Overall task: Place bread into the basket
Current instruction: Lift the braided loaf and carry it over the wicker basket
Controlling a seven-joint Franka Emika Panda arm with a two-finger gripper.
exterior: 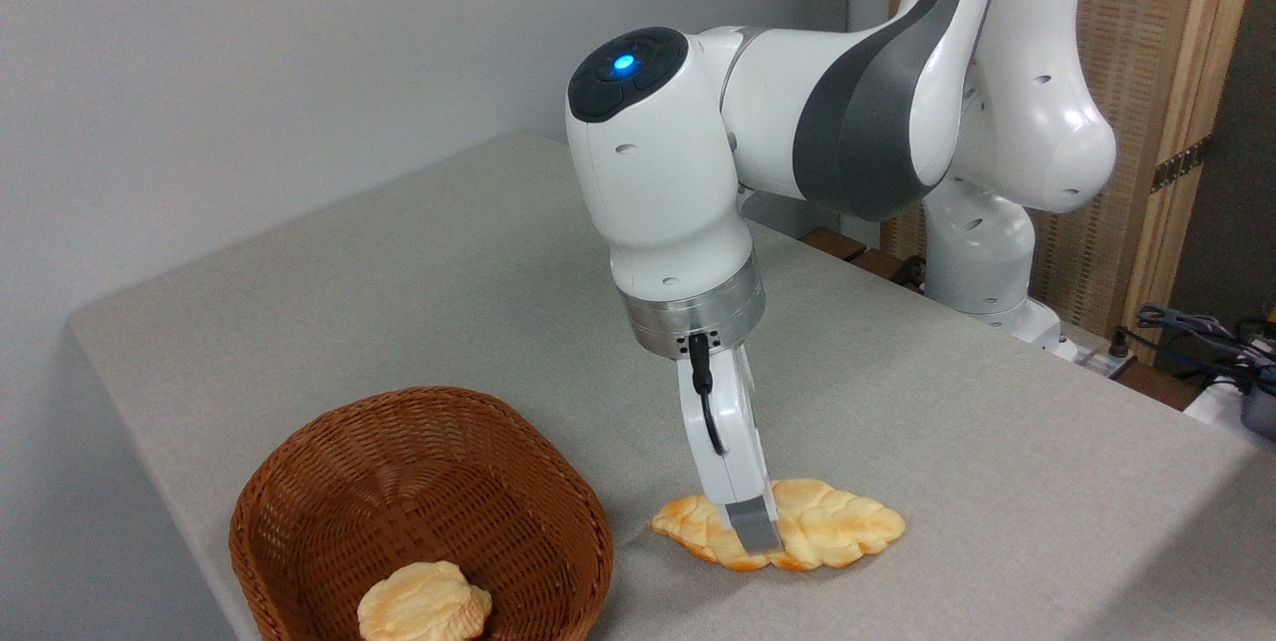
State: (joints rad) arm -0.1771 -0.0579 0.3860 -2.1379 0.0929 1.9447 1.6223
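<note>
The bread (837,523), a long braided loaf, pale yellow with browned edges, lies flat on the grey table to the right of the basket. My gripper (758,533) points down at the loaf's middle. Its near finger (753,526) stands in front of the loaf, with its tip at the loaf's front edge. The far finger is hidden behind it, so the gap between the jaws does not show. The brown wicker basket (299,452) sits at the front left, only a few centimetres from the loaf's left tip.
A small round pale bun (424,603) lies inside the basket at its front. The table's front edge is out of view. The arm's base (982,272) stands at the back right, with cables (1206,342) beyond it.
</note>
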